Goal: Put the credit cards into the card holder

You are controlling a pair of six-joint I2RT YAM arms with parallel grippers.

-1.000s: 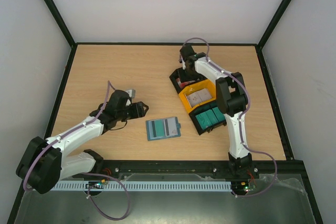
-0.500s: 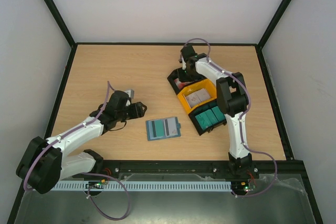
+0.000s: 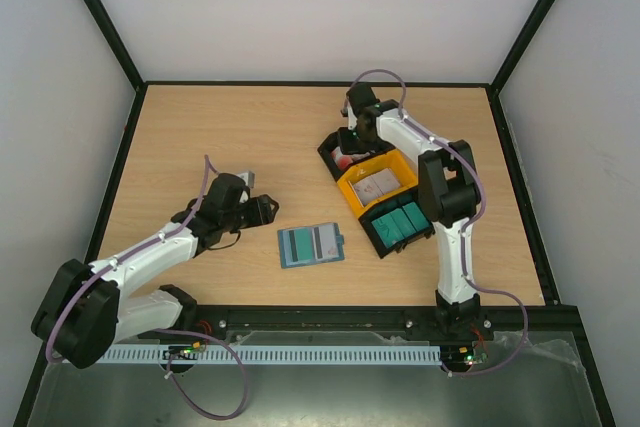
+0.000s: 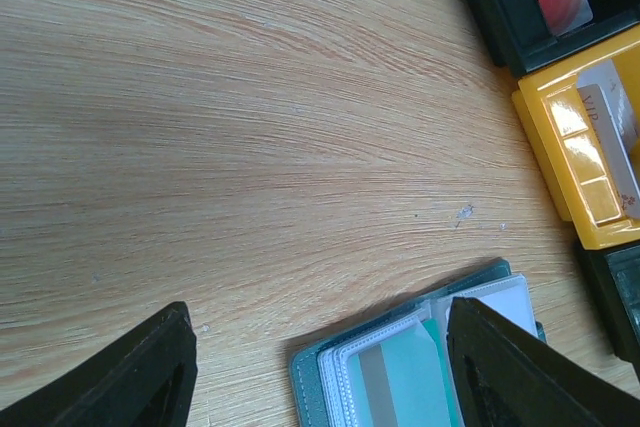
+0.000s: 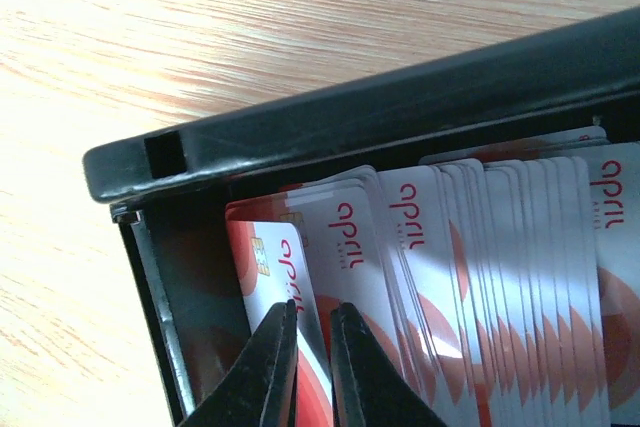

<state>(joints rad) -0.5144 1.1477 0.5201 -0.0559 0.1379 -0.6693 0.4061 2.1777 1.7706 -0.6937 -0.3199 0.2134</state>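
right tool (image 5: 308, 367) pinching front credit card (image 5: 262, 257) edge | likely thin, stiff, slick, light; grip top edge | left tool (image 4: 320, 375) spread

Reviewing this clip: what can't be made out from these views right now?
Right wrist: how many credit cards the right fingers pinch; the fingers cover their edges.
Left wrist: card holder cut by bottom edge.
Top view: black bin contents, under the right arm.

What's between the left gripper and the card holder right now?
Only bare table. The top view shows plain wood from the left gripper to the open card holder; the left wrist view agrees.
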